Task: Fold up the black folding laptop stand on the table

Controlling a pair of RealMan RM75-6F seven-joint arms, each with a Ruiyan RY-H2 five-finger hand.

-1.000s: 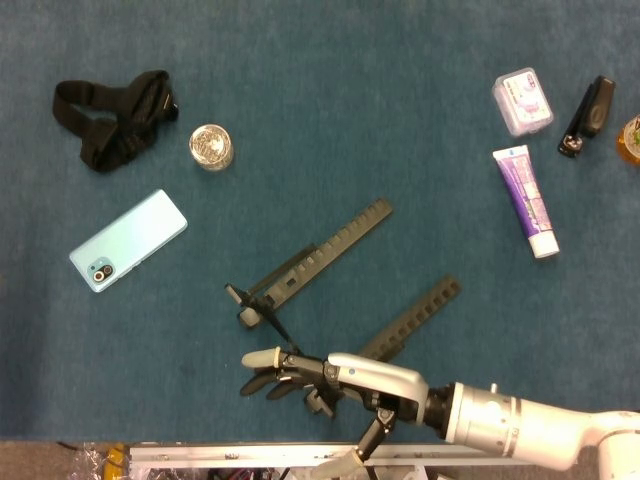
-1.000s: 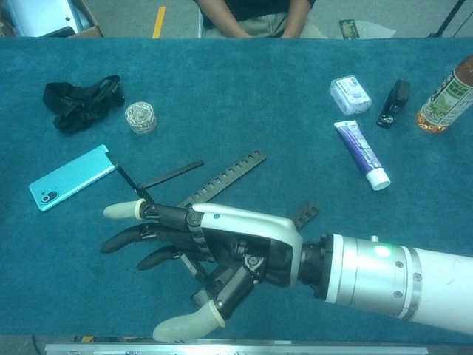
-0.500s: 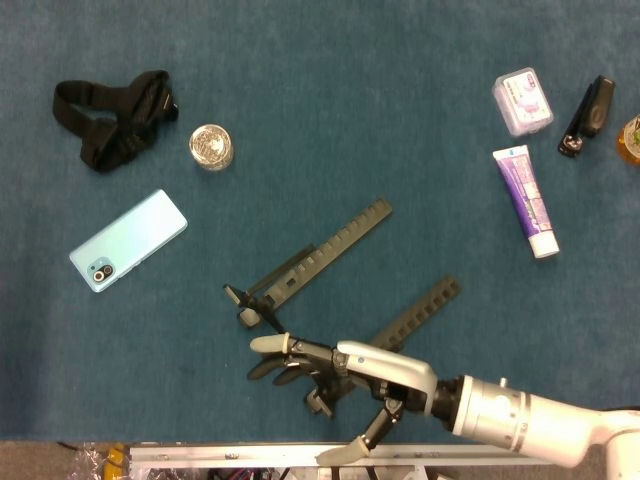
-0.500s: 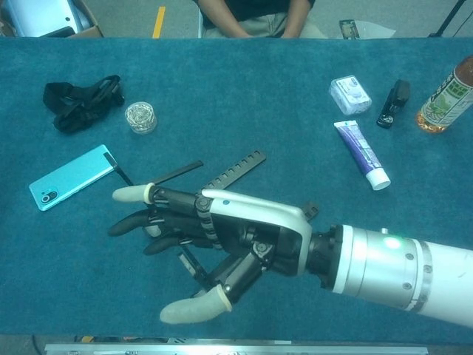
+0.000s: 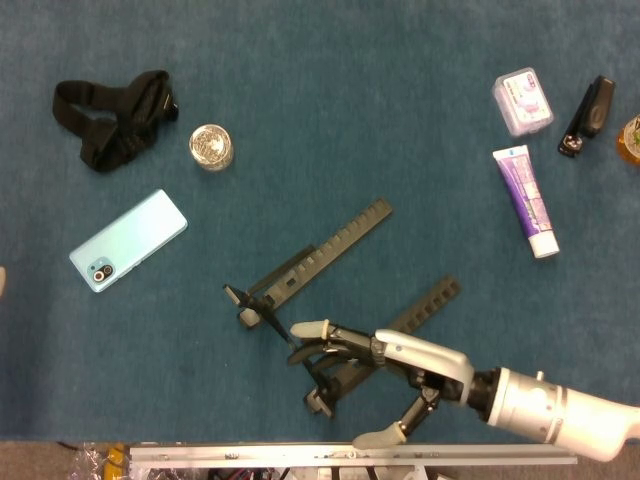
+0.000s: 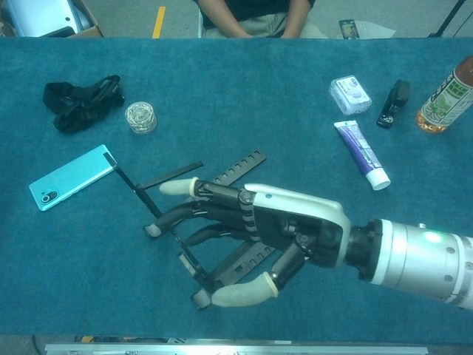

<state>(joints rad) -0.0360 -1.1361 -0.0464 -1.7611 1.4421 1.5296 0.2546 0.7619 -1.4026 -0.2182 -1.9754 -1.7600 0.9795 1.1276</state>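
The black notched folding laptop stand lies unfolded on the blue cloth table, near its front edge. The right hand hovers over it, fingers spread, grasping nothing.

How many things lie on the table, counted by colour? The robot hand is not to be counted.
Black: 3 - laptop stand, strap, stapler
Light blue: 1 - phone
Silvery: 1 - small round tin
Purple and white: 2 - tube, small box
Amber: 1 - bottle
Total: 8
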